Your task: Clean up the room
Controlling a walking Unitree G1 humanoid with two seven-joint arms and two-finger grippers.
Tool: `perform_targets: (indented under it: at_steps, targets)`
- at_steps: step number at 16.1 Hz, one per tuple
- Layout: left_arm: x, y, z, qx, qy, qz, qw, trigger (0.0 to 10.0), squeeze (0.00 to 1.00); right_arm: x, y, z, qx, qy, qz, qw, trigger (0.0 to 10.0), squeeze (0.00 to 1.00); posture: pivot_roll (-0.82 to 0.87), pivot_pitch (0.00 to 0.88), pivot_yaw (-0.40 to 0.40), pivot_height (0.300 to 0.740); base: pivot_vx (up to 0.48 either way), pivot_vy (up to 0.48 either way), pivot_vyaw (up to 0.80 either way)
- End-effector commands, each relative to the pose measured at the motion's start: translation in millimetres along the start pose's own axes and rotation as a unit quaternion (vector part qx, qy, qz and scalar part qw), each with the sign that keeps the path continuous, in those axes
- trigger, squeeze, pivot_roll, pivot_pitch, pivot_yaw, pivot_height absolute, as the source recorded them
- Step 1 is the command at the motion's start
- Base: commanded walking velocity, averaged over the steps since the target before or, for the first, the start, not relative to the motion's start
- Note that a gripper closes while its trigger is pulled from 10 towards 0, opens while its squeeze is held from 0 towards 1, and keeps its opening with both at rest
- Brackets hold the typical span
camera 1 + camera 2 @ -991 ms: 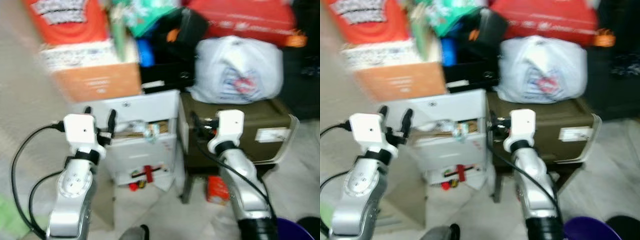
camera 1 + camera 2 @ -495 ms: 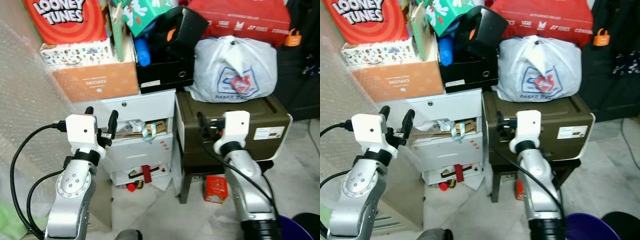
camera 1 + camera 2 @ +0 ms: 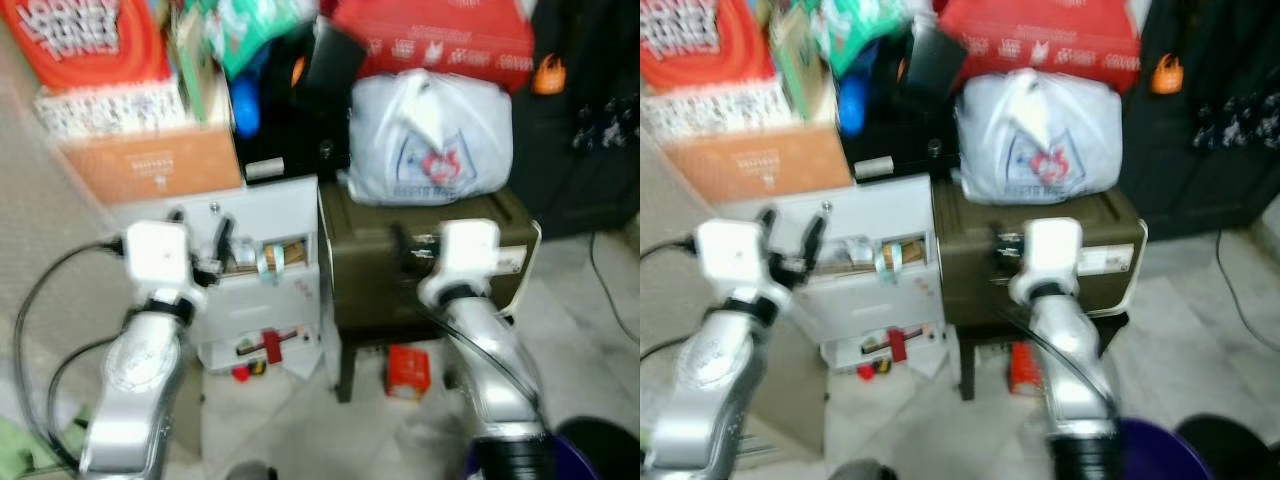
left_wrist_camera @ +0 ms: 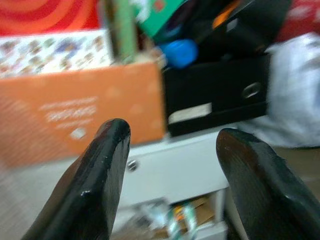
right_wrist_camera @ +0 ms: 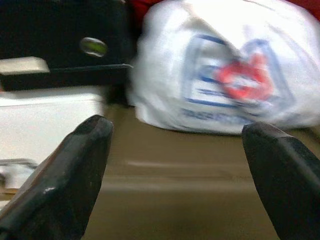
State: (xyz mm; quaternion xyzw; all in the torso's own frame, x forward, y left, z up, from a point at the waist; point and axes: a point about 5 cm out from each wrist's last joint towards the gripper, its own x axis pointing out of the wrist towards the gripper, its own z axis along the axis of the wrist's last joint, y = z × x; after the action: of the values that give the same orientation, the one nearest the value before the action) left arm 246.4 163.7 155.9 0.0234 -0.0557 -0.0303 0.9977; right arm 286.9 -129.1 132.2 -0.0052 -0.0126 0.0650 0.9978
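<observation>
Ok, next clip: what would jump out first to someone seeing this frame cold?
The white plastic bag with a red and blue logo sits on the dark olive storage box, under a red bag. Left of it, a white drawer unit spills clutter from open drawers, with an orange cardboard box on top. Both end effectors, left and right, are raised open before the pile.
</observation>
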Motion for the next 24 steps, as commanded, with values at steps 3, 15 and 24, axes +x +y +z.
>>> perform_targets:
  at_steps: [3,15,24]
  targets:
    - [2.5,-4.4,5,-0.002,-0.015,-0.004,1.0,10.0,0.0,-1.0,-8.8,-1,-0.011,0.004,-0.013,1.0,10.0,0.0,0.04,0.0,0.049,0.74,0.0,-0.092,0.0]
    - [5.1,-3.4,5,-0.003,-0.021,0.002,1.0,10.0,0.0,0.6,-8.0,-3,-0.021,0.006,-0.006,1.0,10.0,0.0,0.04,0.0,0.043,0.74,0.0,0.0,0.53]
    - [-43.6,24.8,-16,0.013,0.029,0.046,0.998,10.0,0.0,-30.3,-30.5,-12,-0.052,0.029,-0.029,0.998,10.0,0.0,0.03,0.0,0.025,0.74,0.0,0.0,0.8]
